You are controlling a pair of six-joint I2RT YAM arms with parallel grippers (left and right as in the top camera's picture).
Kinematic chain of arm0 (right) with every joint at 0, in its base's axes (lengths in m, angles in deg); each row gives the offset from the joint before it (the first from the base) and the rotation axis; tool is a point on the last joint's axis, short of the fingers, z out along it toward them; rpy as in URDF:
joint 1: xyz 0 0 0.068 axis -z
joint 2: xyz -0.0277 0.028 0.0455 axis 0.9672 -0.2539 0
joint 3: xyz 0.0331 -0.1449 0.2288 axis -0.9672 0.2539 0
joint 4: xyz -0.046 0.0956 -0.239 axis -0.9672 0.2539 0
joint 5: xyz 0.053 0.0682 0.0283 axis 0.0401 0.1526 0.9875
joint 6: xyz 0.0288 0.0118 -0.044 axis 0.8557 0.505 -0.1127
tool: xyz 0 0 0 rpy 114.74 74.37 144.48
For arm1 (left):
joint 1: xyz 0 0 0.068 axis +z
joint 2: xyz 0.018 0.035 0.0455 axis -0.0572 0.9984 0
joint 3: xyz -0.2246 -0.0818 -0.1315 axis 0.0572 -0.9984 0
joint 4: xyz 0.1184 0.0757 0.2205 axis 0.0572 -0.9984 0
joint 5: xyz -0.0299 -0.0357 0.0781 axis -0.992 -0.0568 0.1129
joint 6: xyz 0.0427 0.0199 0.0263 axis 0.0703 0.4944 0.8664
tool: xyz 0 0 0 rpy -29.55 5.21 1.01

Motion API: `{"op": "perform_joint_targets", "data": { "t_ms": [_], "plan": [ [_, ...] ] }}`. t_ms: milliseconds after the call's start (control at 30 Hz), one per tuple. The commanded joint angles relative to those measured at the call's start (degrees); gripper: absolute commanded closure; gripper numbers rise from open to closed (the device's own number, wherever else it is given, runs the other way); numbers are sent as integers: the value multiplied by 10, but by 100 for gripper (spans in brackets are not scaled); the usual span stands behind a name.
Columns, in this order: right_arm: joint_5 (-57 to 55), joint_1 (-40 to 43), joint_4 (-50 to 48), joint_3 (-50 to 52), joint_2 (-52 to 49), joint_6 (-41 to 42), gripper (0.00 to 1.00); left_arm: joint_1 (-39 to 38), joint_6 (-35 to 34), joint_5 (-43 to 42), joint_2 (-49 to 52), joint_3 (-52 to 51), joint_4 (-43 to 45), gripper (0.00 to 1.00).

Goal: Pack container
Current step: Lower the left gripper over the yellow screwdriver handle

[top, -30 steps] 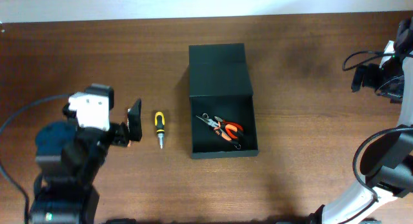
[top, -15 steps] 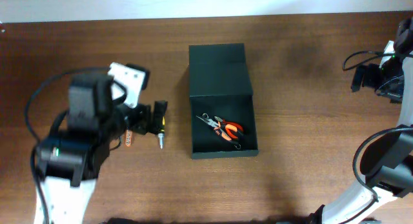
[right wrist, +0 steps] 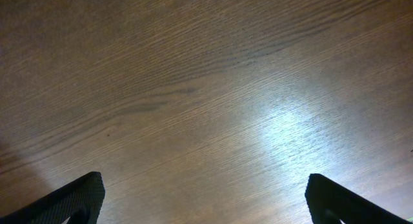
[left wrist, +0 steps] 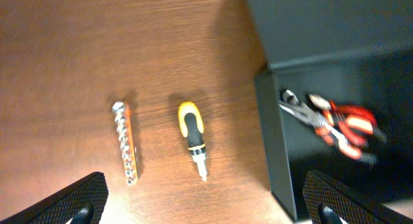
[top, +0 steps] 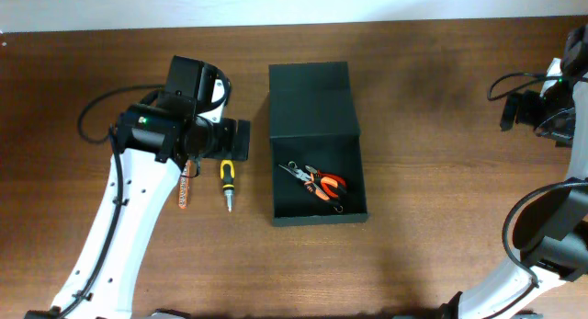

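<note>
So the big matte black rectangular container sits mid-counter with its lid flipped flat to the far side, and red-handled pliers are already inside. My guess for the next one is the stubby yellow-and-black screwdriver. It's just left of the container, long axis parallel to its long wall. The left gripper hovers above it, way nearer than the other arm, jaws spread wide and holding nothing. An orange strip of bits lies alongside. The right gripper is far off right, spread and empty.
</note>
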Motion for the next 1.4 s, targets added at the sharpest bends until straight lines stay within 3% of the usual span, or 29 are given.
{"op": "perform_joint_targets", "data": {
  "t_ms": [0,433,1067,1233,1367],
  "plan": [
    [1,2,0,2,10,6,1,-1,-200,70,4,5,3,1],
    [1,2,0,2,10,6,1,-1,-165,71,15,1,-35,1],
    [1,2,0,2,10,6,1,-1,-160,54,142,1,-28,1],
    [1,2,0,2,10,6,1,-1,-78,3,143,1,-9,1],
    [1,2,0,2,10,6,1,-1,-64,-11,143,-17,13,1]
  ]
}}
